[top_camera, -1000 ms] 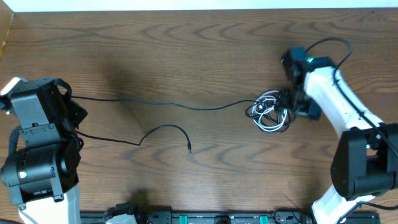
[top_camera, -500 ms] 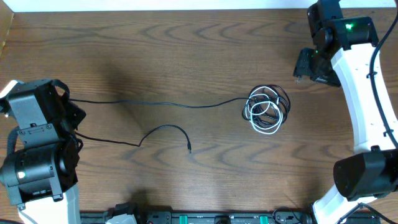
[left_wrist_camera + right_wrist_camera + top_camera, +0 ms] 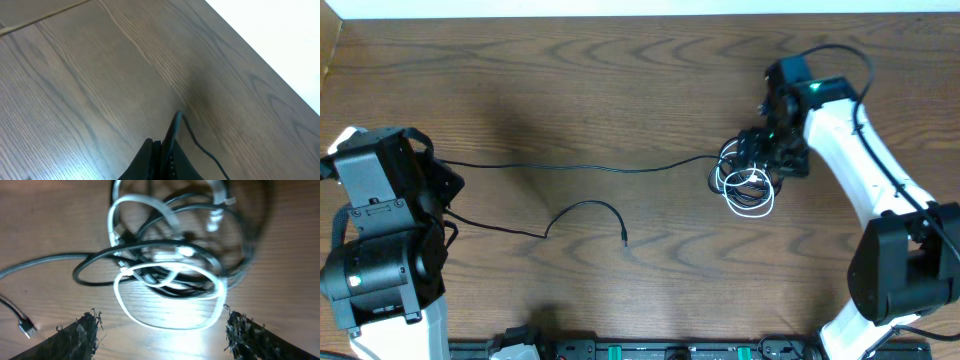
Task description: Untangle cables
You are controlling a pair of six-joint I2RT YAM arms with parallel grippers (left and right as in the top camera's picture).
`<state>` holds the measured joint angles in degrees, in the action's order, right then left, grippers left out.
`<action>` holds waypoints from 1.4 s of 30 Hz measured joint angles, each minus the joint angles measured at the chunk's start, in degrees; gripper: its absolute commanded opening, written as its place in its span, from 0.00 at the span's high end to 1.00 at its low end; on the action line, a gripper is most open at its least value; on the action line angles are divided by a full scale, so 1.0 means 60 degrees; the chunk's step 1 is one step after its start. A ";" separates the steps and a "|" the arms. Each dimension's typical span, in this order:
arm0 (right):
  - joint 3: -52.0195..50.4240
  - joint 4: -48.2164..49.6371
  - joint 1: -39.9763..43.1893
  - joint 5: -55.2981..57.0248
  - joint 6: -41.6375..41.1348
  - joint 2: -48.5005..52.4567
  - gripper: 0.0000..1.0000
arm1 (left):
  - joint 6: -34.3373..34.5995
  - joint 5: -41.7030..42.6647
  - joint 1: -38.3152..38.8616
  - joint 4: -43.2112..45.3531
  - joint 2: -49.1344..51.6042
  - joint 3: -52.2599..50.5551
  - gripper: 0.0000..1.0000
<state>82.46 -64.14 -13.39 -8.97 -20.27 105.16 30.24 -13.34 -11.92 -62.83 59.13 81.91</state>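
A tangle [image 3: 747,180] of black cables and one white cable [image 3: 744,206] lies at the right of the wooden table. In the right wrist view the white loop [image 3: 170,295] lies over black loops [image 3: 150,247]. My right gripper [image 3: 165,335] is open, its two fingers just short of the tangle, and it shows in the overhead view [image 3: 762,148] at the tangle's far edge. A long black cable [image 3: 600,169] runs from the tangle to my left gripper [image 3: 165,150], which is shut on it. A second black cable [image 3: 588,205] curls to a plug at mid-table.
The left arm's body [image 3: 382,215] fills the left edge in the overhead view. A loose plug end [image 3: 25,326] lies at the left in the right wrist view. The table's far edge [image 3: 620,15] meets a white surface.
My right arm swung away to the back right half a second ago and has come back down over the tangle. The left arm and the long cables have not moved.
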 measured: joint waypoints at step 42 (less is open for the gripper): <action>-0.0776 0.1279 0.0062 0.1705 -0.1286 0.0015 0.21 | 0.0000 0.0178 0.0000 -0.0004 0.0000 0.0000 0.92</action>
<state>77.80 -56.47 -13.02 1.26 -27.99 105.25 30.24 -12.27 -11.92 -62.85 59.13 81.91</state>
